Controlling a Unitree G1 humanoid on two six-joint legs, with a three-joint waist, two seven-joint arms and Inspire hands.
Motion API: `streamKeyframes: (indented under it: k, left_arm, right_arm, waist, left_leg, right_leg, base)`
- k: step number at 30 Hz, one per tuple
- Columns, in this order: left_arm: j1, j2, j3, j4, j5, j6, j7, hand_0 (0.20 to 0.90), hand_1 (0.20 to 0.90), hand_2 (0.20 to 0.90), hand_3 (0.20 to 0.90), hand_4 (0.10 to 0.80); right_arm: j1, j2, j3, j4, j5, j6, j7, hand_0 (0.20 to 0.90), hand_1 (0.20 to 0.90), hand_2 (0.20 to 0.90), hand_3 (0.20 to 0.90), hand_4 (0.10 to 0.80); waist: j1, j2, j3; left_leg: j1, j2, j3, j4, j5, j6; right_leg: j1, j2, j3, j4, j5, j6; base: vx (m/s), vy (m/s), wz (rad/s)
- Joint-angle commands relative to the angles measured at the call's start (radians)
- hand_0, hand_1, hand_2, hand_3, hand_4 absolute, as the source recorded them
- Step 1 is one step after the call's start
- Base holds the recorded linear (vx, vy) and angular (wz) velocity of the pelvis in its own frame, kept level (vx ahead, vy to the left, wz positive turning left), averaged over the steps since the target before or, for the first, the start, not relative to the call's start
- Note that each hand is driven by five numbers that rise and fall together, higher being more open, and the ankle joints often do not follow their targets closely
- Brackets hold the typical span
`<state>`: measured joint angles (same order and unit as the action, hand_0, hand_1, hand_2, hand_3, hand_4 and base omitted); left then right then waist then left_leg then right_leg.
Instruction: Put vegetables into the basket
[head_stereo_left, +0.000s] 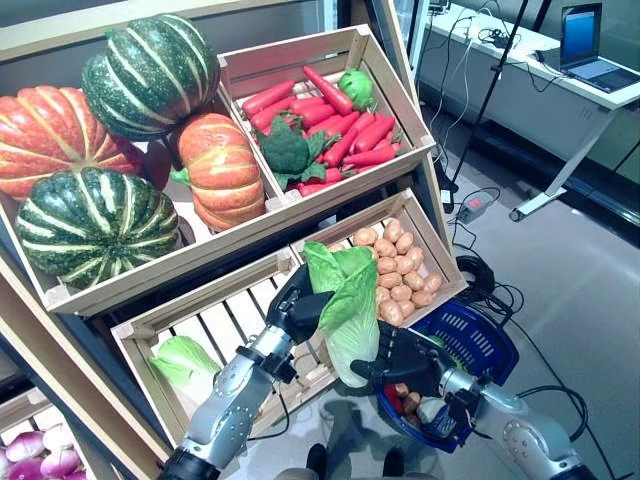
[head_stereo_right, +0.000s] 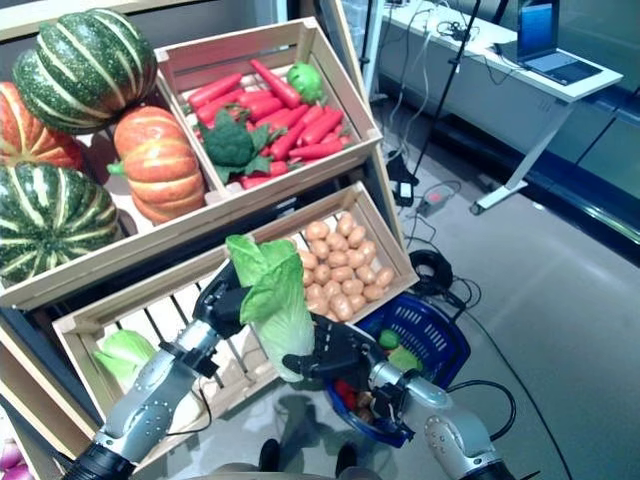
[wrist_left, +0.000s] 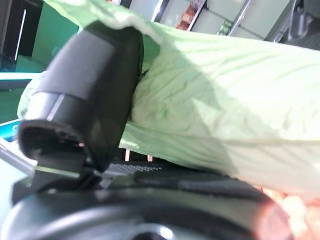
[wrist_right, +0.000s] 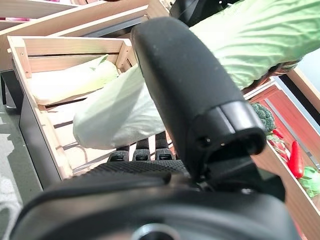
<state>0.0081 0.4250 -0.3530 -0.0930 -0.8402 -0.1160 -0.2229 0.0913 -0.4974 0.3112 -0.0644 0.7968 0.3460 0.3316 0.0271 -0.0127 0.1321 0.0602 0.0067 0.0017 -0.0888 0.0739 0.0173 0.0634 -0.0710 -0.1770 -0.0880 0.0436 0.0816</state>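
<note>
My left hand (head_stereo_left: 300, 305) is shut on the leafy top of a pale green napa cabbage (head_stereo_left: 350, 320) and holds it upright in front of the stand's lower crates. In the left wrist view my thumb (wrist_left: 95, 100) presses on the cabbage (wrist_left: 225, 115). My right hand (head_stereo_left: 405, 362) is open, with its fingers laid straight against the cabbage's white lower end; this also shows in the right wrist view (wrist_right: 120, 110). The blue basket (head_stereo_left: 505, 345) stands on the floor just right of the right hand. It holds red and green vegetables (head_stereo_right: 400, 357).
The wooden stand has a slatted lower crate (head_stereo_left: 215, 320) right behind the cabbage and upper crates above. A desk with a laptop (head_stereo_left: 590, 60) stands at the back right. A power strip (head_stereo_left: 470, 208) and cables lie on the grey floor near the basket.
</note>
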Motion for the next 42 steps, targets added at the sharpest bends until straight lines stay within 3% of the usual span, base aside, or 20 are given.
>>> streamKeyframes:
  k: [1,10,11,12,13,14,31,32,33,34,35,42]
  left_arm:
    - [-0.094,-0.037,-0.022,-0.133,-0.109,-0.081,-0.093,0.3,0.3,0.3,0.3,0.4]
    - [-0.093,-0.061,-0.083,-0.152,-0.257,-0.002,-0.157,0.3,0.3,0.3,0.3,0.4]
    - [-0.093,-0.063,-0.093,-0.154,-0.251,-0.004,-0.165,0.3,0.3,0.3,0.3,0.4]
    - [-0.092,-0.064,-0.096,-0.156,-0.249,-0.004,-0.17,0.3,0.3,0.3,0.3,0.4]
    - [-0.088,-0.061,-0.104,-0.161,-0.245,-0.007,-0.181,0.3,0.3,0.3,0.3,0.4]
    - [-0.087,-0.061,-0.106,-0.162,-0.243,-0.009,-0.186,0.3,0.3,0.3,0.3,0.4]
    - [-0.075,-0.008,-0.123,-0.182,-0.205,0.059,-0.238,0.3,0.3,0.3,0.3,0.4]
    - [-0.075,-0.003,-0.123,-0.182,-0.198,0.062,-0.238,0.396,0.396,0.396,0.396,0.464]
    - [-0.073,0.005,-0.123,-0.183,-0.193,0.065,-0.243,0.554,0.554,0.554,0.554,0.569]
    - [-0.071,0.011,-0.123,-0.183,-0.187,0.068,-0.249,0.829,0.829,0.829,0.829,0.753]
    - [-0.069,0.019,-0.12,-0.184,-0.185,0.07,-0.25,0.9,0.9,0.9,0.9,0.8]
    - [-0.054,0.06,-0.083,-0.184,-0.158,0.074,-0.207,0.9,0.9,0.9,0.9,0.8]
  right_arm:
    - [-0.052,0.034,0.062,-0.041,0.111,-0.023,0.013,0.9,0.9,0.9,0.9,0.8]
    - [-0.074,0.049,0.114,-0.025,0.123,0.025,0.018,0.9,0.9,0.9,0.9,0.8]
    - [-0.077,0.05,0.125,-0.027,0.112,0.042,0.024,0.853,0.853,0.853,0.853,0.769]
    - [-0.077,0.049,0.129,-0.028,0.108,0.048,0.027,0.669,0.669,0.669,0.669,0.646]
    - [-0.076,0.043,0.136,-0.035,0.107,0.07,0.029,0.324,0.324,0.324,0.324,0.416]
    - [-0.076,0.042,0.139,-0.034,0.105,0.076,0.032,0.3,0.3,0.3,0.3,0.4]
    - [-0.055,0.004,0.136,-0.023,0.116,0.079,0.021,0.3,0.3,0.3,0.3,0.4]
    - [-0.054,0.001,0.132,-0.024,0.116,0.078,0.02,0.3,0.3,0.3,0.3,0.4]
    - [-0.051,-0.003,0.129,-0.027,0.121,0.076,0.014,0.3,0.3,0.3,0.3,0.4]
    - [-0.049,-0.006,0.126,-0.03,0.126,0.073,0.006,0.3,0.3,0.3,0.3,0.4]
    - [-0.048,-0.011,0.12,-0.03,0.134,0.067,-0.002,0.3,0.3,0.3,0.3,0.4]
    - [-0.027,-0.029,0.073,-0.031,0.154,0.032,-0.04,0.3,0.3,0.3,0.3,0.4]
  waist:
    - [0.012,-0.03,-0.096]
    - [0.009,-0.028,-0.106]
    - [0.009,-0.029,-0.109]
    - [0.009,-0.029,-0.11]
    - [0.008,-0.029,-0.111]
    - [0.008,-0.029,-0.112]
    - [0.001,-0.024,-0.125]
    - [0.001,-0.023,-0.126]
    - [0.001,-0.023,-0.126]
    - [0.0,-0.022,-0.127]
    - [0.0,-0.021,-0.127]
    - [-0.002,-0.018,-0.128]
  left_leg:
    - [0.001,0.002,0.001,0.002,-0.054,-0.02]
    - [0.003,0.003,0.003,0.002,-0.055,-0.017]
    - [0.002,0.003,0.003,0.002,-0.054,-0.017]
    - [0.001,0.004,0.003,0.002,-0.054,-0.017]
    - [0.001,0.004,0.004,0.002,-0.054,-0.017]
    - [0.001,0.004,0.004,0.002,-0.054,-0.017]
    - [-0.011,0.005,0.006,0.002,-0.046,-0.016]
    - [-0.012,0.006,0.006,0.002,-0.046,-0.016]
    - [-0.013,0.006,0.007,0.002,-0.045,-0.016]
    - [-0.014,0.006,0.008,0.002,-0.044,-0.017]
    - [-0.015,0.006,0.01,0.002,-0.044,-0.016]
    - [-0.018,0.008,0.011,0.002,-0.041,-0.019]
  right_leg:
    - [0.021,-0.066,-0.002,0.002,0.041,0.028]
    - [0.023,-0.064,0.008,0.001,0.042,0.028]
    - [0.021,-0.064,0.01,0.001,0.042,0.028]
    - [0.02,-0.064,0.01,0.001,0.042,0.028]
    - [0.019,-0.064,0.013,0.001,0.043,0.028]
    - [0.019,-0.064,0.013,0.001,0.043,0.028]
    - [0.009,-0.061,0.022,0.001,0.047,0.033]
    - [0.008,-0.061,0.022,0.001,0.047,0.034]
    - [0.008,-0.062,0.021,0.001,0.048,0.034]
    - [0.007,-0.062,0.021,0.001,0.047,0.035]
    - [0.005,-0.062,0.02,0.001,0.047,0.035]
    - [0.003,-0.062,0.019,0.001,0.049,0.038]
  base:
    - [0.0,0.0,0.0]
    - [0.0,0.0,0.0]
    - [0.0,0.0,0.0]
    - [0.0,0.0,0.0]
    - [0.0,0.0,0.0]
    - [0.0,0.0,0.0]
    - [0.0,0.0,0.0]
    - [0.0,0.0,0.0]
    - [0.0,0.0,0.0]
    - [0.0,0.0,0.0]
    - [0.0,0.0,0.0]
    - [0.0,0.0,0.0]
